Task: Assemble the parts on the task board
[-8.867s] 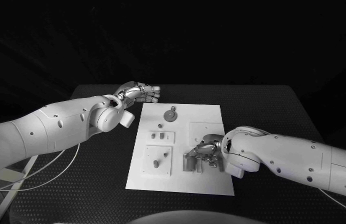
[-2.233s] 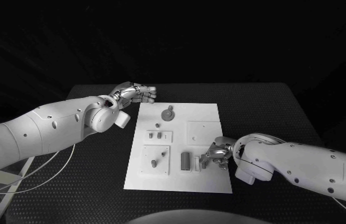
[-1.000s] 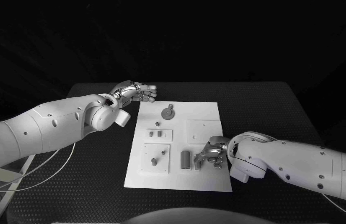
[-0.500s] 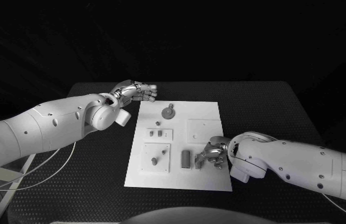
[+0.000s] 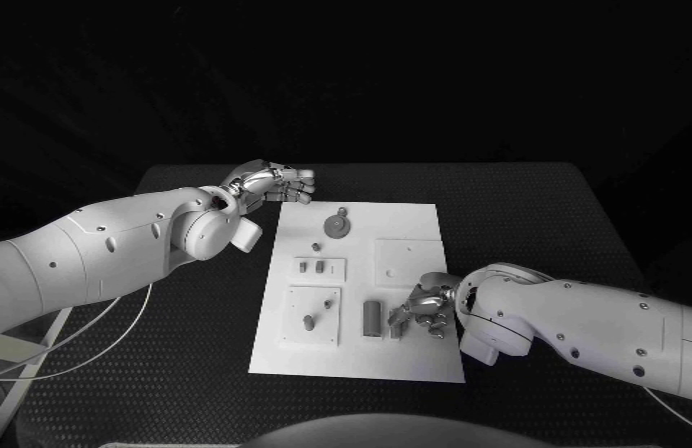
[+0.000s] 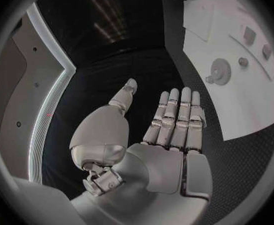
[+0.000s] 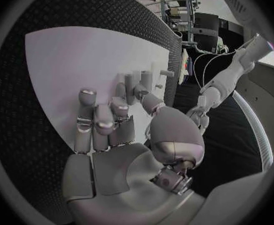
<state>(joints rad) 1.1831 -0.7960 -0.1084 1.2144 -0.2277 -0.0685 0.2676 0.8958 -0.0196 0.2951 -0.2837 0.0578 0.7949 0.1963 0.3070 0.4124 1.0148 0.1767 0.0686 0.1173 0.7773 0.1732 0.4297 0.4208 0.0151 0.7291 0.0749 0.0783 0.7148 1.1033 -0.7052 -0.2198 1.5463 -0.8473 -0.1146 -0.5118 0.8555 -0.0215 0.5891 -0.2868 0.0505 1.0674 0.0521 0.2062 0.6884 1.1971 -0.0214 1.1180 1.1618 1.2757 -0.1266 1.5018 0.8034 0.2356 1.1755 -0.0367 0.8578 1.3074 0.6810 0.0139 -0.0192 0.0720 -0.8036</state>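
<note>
right hand [image 5: 421,310] fingers curled over upright pieces [image 5: 384,320] on board [image 5: 411,243], hold unclear, likely seating one | left hand [image 5: 277,184] flat, spread, empty, parked clear beside board corner

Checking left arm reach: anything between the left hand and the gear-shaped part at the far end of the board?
Nothing visible. The left hand hovers open over bare table off the task board corner; the gear-shaped part lies uncovered.

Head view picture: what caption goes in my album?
Right hand works at small parts on the white board; left hand waits nearby.
</note>
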